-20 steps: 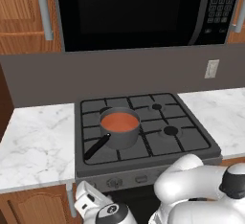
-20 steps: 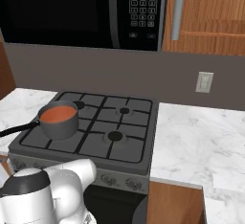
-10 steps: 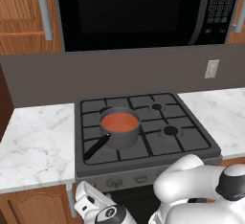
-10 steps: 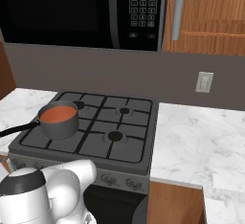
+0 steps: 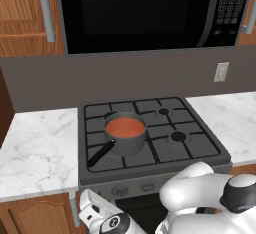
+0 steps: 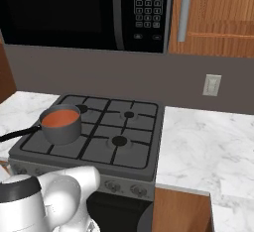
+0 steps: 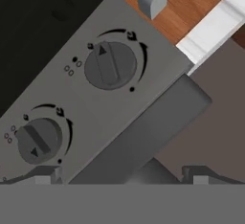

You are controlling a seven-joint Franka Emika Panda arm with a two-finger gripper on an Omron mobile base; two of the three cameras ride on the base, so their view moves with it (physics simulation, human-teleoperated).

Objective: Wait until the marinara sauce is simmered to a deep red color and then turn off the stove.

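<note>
Below, the tool (image 7: 122,180) faces the stove (image 5: 150,138) knobs (image 7: 111,65).

- The saucepan (image 5: 125,137) stands on the front left burner of the stove (image 5: 200,150), its long handle (image 5: 101,153) jutting toward the front left corner, above the knob panel.
- The other three burners are bare, so there is free passage over the grates there.
- The microwave (image 5: 135,13) hangs above the stove and caps the room overhead.
- In the hand view two knobs (image 7: 110,65) (image 7: 38,140) face the camera with nothing in front of them.
- The marble bench (image 5: 35,150) left of the stove lies open.
</note>
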